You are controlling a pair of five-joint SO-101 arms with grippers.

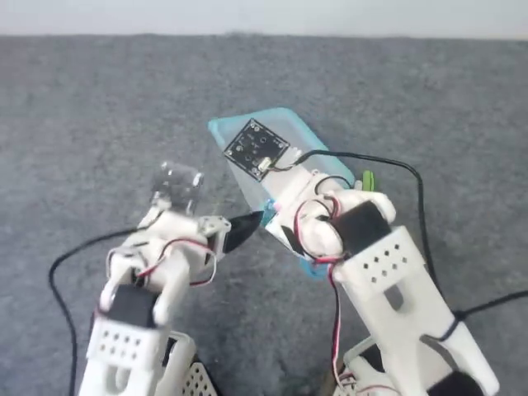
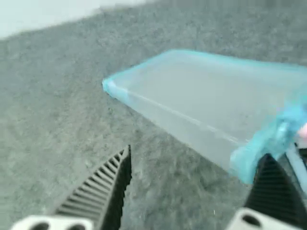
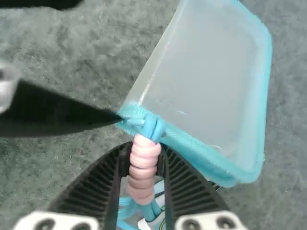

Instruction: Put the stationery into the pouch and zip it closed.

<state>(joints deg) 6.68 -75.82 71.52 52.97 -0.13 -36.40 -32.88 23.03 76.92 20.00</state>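
Right wrist view: pouch (image 3: 211,81), pull (image 3: 143,175) in hand (image 3: 143,148)

This is a robot test bench, most likely in a lab or hobby workshop. A grey felt-like mat (image 1: 91,115) covers the table, and two white printed-plastic arms (left arm (image 1: 132,318), right arm (image 1: 404,280)) trail an exposed black cable (image 1: 419,194). A plain pale wall (image 1: 247,15) runs behind.

L arm (image 1: 157,280): low, fwd, left gripper (image 2: 194,155) jaws wide apart. R arm (image 1: 396,272): alongside, right gripper (image 3: 144,148) pinched tight on pink zip pull (image 3: 142,172).
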